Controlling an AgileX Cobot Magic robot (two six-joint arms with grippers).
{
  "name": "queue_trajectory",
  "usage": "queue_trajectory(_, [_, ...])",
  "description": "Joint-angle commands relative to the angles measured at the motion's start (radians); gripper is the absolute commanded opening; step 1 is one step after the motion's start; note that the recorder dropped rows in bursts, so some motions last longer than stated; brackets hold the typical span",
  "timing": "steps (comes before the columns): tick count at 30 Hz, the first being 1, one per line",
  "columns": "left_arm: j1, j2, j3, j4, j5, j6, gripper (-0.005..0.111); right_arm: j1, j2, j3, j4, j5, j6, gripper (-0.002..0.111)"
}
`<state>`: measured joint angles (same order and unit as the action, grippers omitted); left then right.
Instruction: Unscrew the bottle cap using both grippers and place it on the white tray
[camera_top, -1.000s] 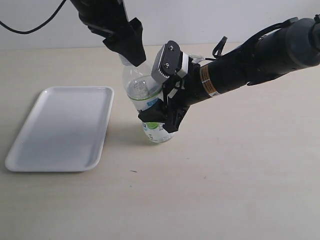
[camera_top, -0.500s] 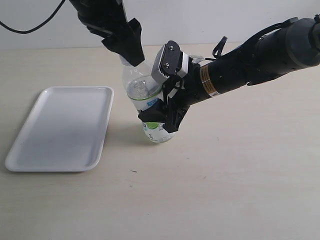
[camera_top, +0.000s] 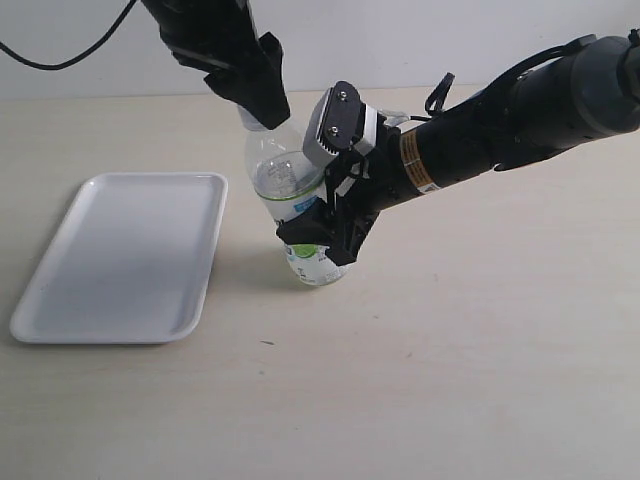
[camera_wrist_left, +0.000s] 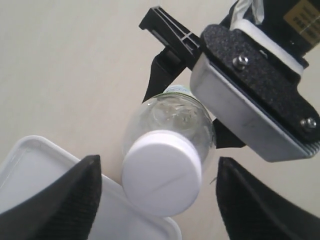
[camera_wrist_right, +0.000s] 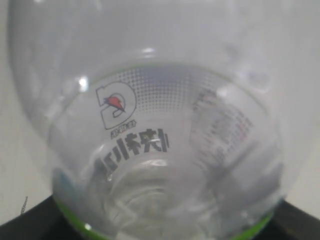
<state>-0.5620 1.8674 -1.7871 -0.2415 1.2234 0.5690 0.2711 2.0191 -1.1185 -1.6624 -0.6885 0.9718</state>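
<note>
The clear bottle (camera_top: 285, 185) stands on the table just right of the white tray (camera_top: 120, 260). My right gripper (camera_top: 322, 238) is shut on its labelled lower half; in the right wrist view the bottle (camera_wrist_right: 160, 130) fills the picture between the black fingers (camera_wrist_right: 25, 222). My left gripper (camera_top: 262, 112) hangs over the neck and hides most of the white bottle cap (camera_top: 248, 120). In the left wrist view the bottle cap (camera_wrist_left: 161, 172) sits on the neck between the two jaws, with a gap on each side. The left gripper (camera_wrist_left: 157, 162) is open.
The right arm's white-grey block (camera_top: 335, 125) and thick black arm (camera_top: 500, 120) lean in from the right beside the bottle's shoulder. The block (camera_wrist_left: 250, 105) also shows close to the bottle in the left wrist view. A corner of the tray (camera_wrist_left: 30, 200) lies below the cap.
The left gripper has closed slightly over the cap. The right gripper and the bottle have not moved.
</note>
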Motion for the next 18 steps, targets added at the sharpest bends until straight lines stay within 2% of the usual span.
queue_trajectory(1, [0.004, 0.021, -0.007, -0.008, -0.002, 0.000, 0.064, -0.004, 0.003, 0.004, -0.020, 0.010, -0.001, 0.000])
queue_trajectory(5, [0.004, 0.028, -0.007, -0.008, -0.002, 0.000, 0.064, -0.004, 0.003, 0.004, -0.020, 0.010, -0.001, 0.000])
queue_trajectory(11, [0.004, 0.024, -0.007, -0.006, -0.002, 0.000, 0.045, -0.004, 0.003, 0.004, -0.020, 0.010, -0.001, 0.000])
queue_trajectory(18, [0.004, 0.012, -0.007, -0.006, -0.002, 0.000, 0.060, -0.004, 0.003, 0.004, -0.020, 0.010, -0.001, 0.000])
